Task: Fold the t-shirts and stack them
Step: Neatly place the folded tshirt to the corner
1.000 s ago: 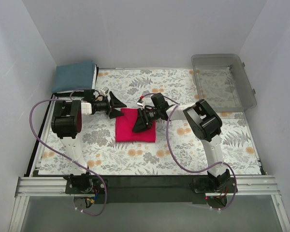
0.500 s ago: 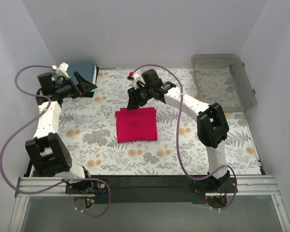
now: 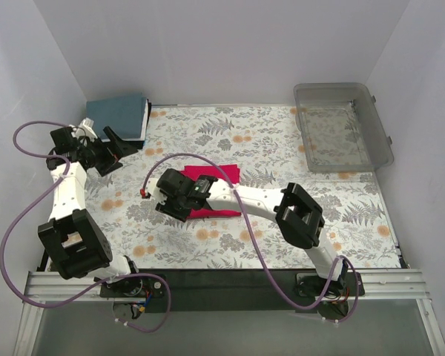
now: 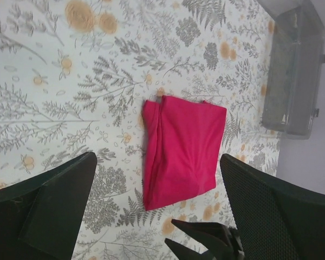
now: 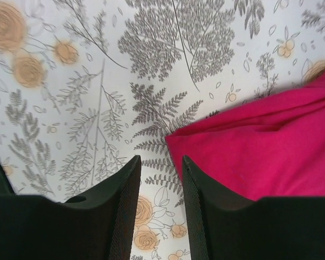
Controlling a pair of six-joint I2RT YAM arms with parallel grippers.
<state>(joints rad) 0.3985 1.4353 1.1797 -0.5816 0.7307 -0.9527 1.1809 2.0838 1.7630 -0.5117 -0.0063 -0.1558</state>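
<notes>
Matt, soft cloth crimson-pink t-shirt [image 4: 181, 151]

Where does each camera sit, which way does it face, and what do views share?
Top external: above, behind the bases, looking down on the table; shows both arms, left claw, right claw.
Left wrist: on the left arm, looking down at the pink t-shirt and clear bin; own fingers wide apart.
Right wrist: low over the table, at that shirt's corner; own fingers close together.
Shared: the pink t-shirt.
</notes>
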